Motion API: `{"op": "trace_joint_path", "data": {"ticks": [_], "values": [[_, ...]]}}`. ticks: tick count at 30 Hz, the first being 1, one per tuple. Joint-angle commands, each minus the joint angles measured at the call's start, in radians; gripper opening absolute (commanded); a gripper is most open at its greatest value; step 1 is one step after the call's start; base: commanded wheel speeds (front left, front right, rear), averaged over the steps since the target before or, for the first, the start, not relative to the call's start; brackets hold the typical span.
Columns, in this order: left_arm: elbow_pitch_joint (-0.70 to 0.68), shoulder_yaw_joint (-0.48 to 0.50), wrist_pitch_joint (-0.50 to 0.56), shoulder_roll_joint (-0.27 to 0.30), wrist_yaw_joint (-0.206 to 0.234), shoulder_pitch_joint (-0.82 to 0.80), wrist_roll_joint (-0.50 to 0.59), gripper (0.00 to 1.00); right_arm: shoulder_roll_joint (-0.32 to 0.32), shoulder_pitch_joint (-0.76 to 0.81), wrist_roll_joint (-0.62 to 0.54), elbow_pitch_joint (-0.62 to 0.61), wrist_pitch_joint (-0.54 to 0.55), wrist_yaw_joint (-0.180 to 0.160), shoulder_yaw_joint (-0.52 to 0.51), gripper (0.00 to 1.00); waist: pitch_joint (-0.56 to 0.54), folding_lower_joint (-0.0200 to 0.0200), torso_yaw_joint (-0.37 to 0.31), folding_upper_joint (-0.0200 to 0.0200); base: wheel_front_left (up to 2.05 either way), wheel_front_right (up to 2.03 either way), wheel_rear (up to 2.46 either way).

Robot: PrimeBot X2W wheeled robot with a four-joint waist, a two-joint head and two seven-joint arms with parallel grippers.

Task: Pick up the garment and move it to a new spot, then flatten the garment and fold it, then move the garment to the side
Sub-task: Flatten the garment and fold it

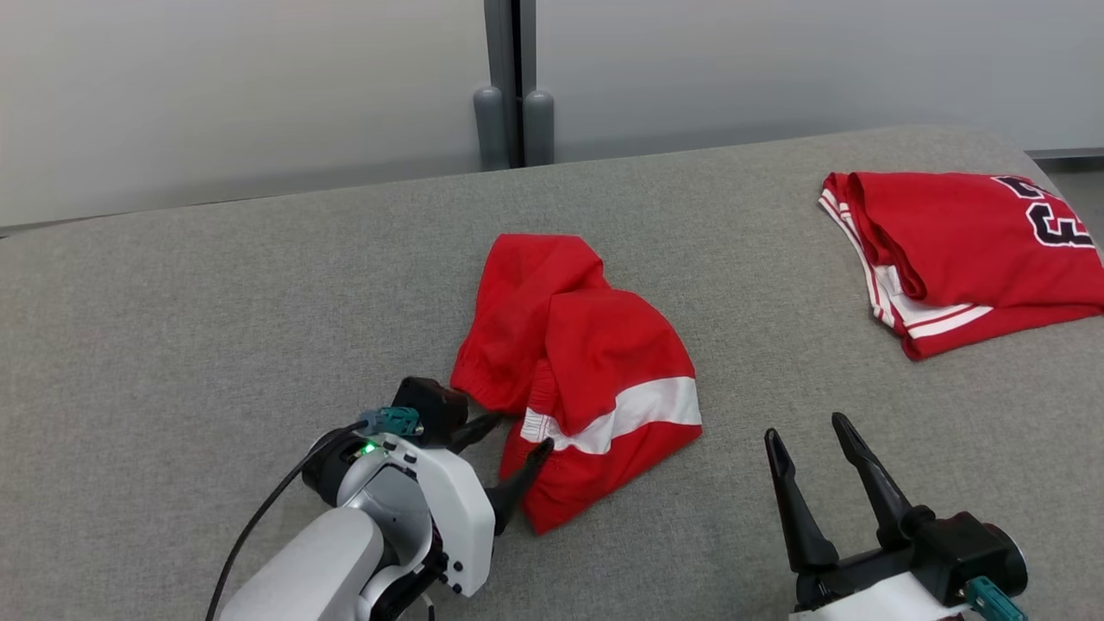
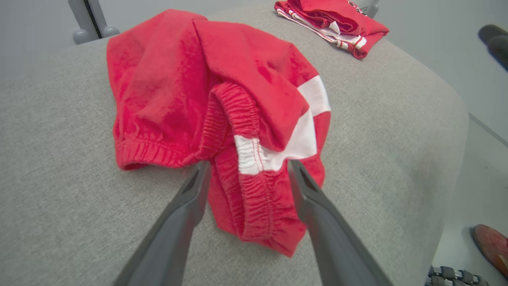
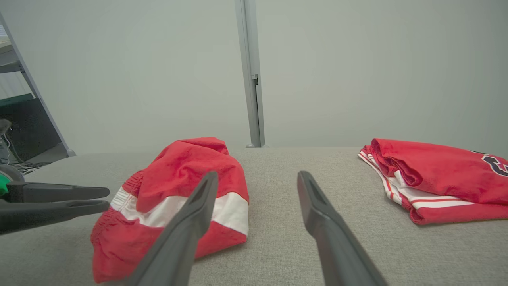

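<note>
At the near edge of the grey cushion [image 1: 172, 345], the two grippers are pointing away from me. The right gripper [image 1: 806, 429] is hovering over bare weave, its jaws spread wide and gripping nothing. The left gripper [image 1: 520, 431] is reaching in from the near left, also gaping, with one dark finger sitting on each side of the garment's gathered elastic hem. The tips are at the cloth, but nothing is being pinched.

The garment [image 1: 586, 345] is lying crumpled in the middle of the cushion. Its long axis is running from near to far and leaning a little to the left as it goes back. The ruched hem is facing the left gripper. It is a soft red knit, rumpled into rounded folds, and a broad white band is crossing its near half at a slant.

Farther off to the right, well apart from it, a red jersey [image 1: 975, 259] is resting neatly folded, showing white stripes along its edge and dark lettering. Nothing is lying between the two.

Beyond the cushion's rounded far edge, two grey posts [image 1: 513, 129] are standing against pale wall panels.
</note>
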Motion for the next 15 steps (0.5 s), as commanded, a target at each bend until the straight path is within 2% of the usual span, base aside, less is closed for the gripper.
{"op": "trace_joint_path", "data": {"ticks": [1,8,9,10,12,15], "values": [[0.008,-0.002,-0.005,0.01,-0.001,-0.021,-0.004,1.0,-0.003,-0.012,-0.005,-0.006,0.0,-0.002,-0.003,1.0,0.01,0.0,-0.005,-0.0001,0.0,0.0,0.0],[0.039,-0.038,-0.017,0.014,-0.001,-0.064,-0.041,0.99,-0.003,-0.028,-0.008,-0.007,0.0,-0.001,0.001,1.0,0.028,0.0,-0.019,-0.0001,0.0,0.0,0.0],[0.038,-0.047,-0.015,0.015,-0.001,-0.069,-0.048,0.81,-0.004,-0.029,-0.008,-0.008,0.0,-0.001,0.0,1.0,0.03,0.0,-0.02,-0.0001,0.0,0.0,0.0],[0.037,-0.054,-0.017,0.016,-0.001,-0.073,-0.057,0.56,-0.004,-0.03,-0.008,-0.009,0.0,-0.001,0.0,1.0,0.032,0.0,-0.021,-0.0001,0.0,0.0,0.0],[0.033,-0.073,-0.019,0.02,-0.001,-0.078,-0.075,0.0,-0.004,-0.031,-0.007,-0.011,0.0,-0.001,-0.002,1.0,0.035,0.0,-0.022,-0.0001,0.0,0.0,0.0],[0.03,-0.085,-0.028,0.026,-0.001,-0.086,-0.092,0.0,-0.006,-0.029,-0.006,-0.013,0.0,-0.001,-0.005,1.0,0.036,0.0,-0.02,-0.0001,0.0,0.0,0.0]]}}
